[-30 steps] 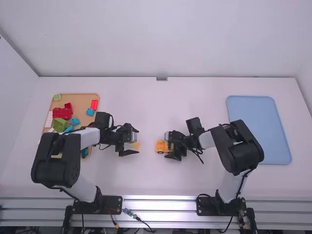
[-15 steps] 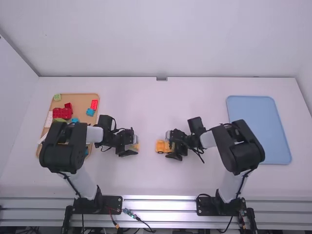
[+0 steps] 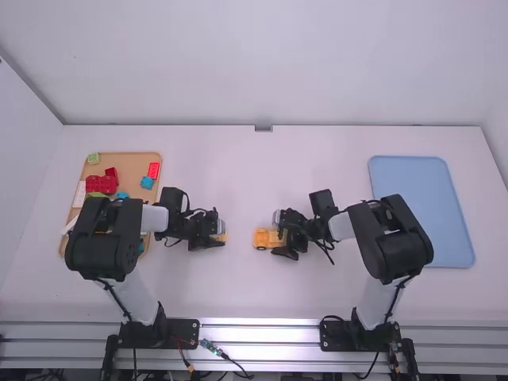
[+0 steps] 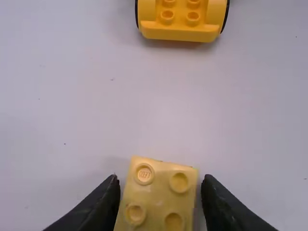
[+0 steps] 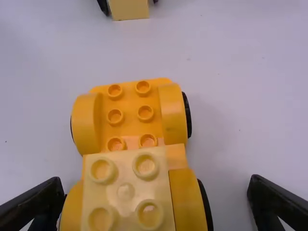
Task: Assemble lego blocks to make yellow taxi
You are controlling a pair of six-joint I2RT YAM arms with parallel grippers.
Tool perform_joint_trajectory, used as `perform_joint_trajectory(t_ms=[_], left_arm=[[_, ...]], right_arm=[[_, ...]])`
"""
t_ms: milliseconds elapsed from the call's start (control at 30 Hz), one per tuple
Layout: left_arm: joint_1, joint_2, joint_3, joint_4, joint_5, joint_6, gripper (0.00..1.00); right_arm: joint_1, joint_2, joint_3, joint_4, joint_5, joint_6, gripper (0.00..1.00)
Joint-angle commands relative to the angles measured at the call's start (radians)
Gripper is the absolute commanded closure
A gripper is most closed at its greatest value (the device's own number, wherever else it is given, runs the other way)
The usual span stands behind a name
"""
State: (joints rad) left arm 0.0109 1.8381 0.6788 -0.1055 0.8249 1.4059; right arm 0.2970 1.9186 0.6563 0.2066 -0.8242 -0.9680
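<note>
As L fingers (image 3: 206,244) pinch yel. block (image 4: 160,198), spread R fingers (image 3: 284,253) flank wheeled base (image 5: 130,105), w/ blue tray (image 3: 440,198) far R.

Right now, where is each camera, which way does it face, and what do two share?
High: above and behind, facing forward and down at the table; left arm, right arm show.
Left wrist: on that arm, facing down at a yellow block; left pincer shows.
Right wrist: on that arm, facing down at a wheeled base; right pincer shows.
Wrist views share the block and base.

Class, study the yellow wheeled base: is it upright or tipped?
Upright: the wheeled base has its studs facing up, wheels at its sides.
</note>
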Motion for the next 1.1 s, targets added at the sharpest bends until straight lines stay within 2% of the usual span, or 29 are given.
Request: perform_joint_trajectory(t_ms=[0,200,300,400,833,900,1067], left_arm=[[-0.004,0.013,0.014,0.000,0.006,0.000,0.63],[-0.005,0.013,0.014,-0.002,0.006,0.001,0.75],[-0.005,0.013,0.014,0.004,0.026,0.000,0.90],[-0.005,0.013,0.014,0.012,0.085,0.000,0.96],[-0.019,-0.015,0.093,-0.106,0.237,-0.004,0.98],[-0.030,-0.019,0.093,-0.101,0.240,-0.007,0.98],[-0.106,-0.021,0.085,0.045,0.168,-0.204,0.98]], right_arm=[[-0.003,0.003,0.005,-0.010,0.005,0.014,0.00],[-0.003,0.003,0.005,-0.013,0.005,0.014,0.01],[0.000,0.003,0.005,-0.010,0.010,0.029,0.01],[-0.002,0.003,0.005,-0.010,0.009,0.029,0.01],[-0.002,0.003,0.005,-0.007,0.010,0.028,0.01],[-0.002,0.003,0.005,-0.006,0.009,0.027,0.01],[-0.002,0.003,0.005,-0.006,0.009,0.027,0.01]])
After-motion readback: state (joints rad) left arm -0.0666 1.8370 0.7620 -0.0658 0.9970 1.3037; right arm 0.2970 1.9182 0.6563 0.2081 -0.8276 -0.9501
